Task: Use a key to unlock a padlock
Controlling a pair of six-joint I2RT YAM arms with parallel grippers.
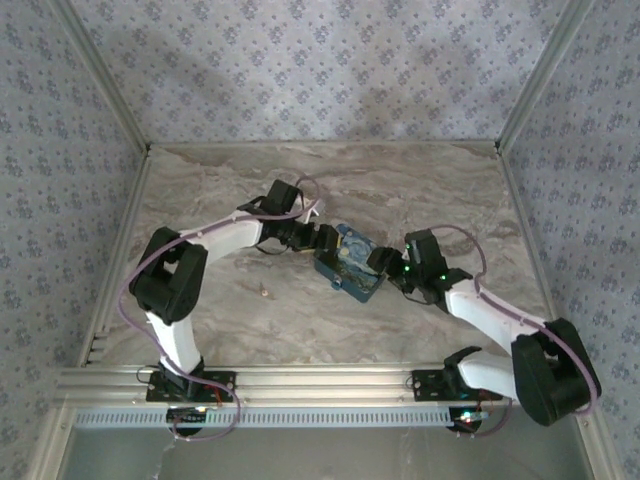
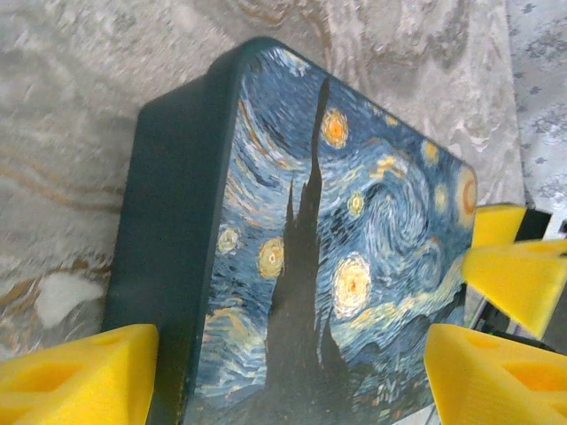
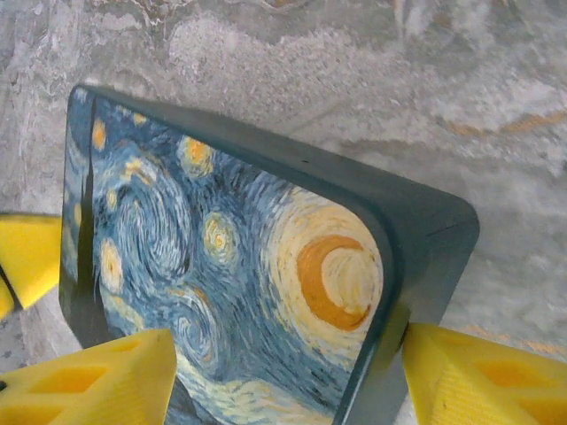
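- Your left hand [image 2: 283, 385] and right hand [image 3: 288, 385] each straddle one end of the swirl-painted box [image 1: 350, 262], fingers spread wide and seemingly pressed against its sides.
- What may be the key [image 1: 263, 291] lies on the tabletop [image 1: 450, 190], left of the box; it is too small to be sure.
- You look to be at the box-steadying step. Next, free one hand for the key.

the table [image 1: 200, 190] is a marbled grey-and-tan slab, closed in by patterned panels along its left, far and right edges. a blue-and-yellow swirl-painted box [image 1: 350, 262] lies flat near the middle, turned askew to the edges, its dark side walls meeting the stone. a tiny pale sliver, seemingly the key [image 1: 263, 291], lies on bare table left of the box, nearer the near edge and well apart from it.
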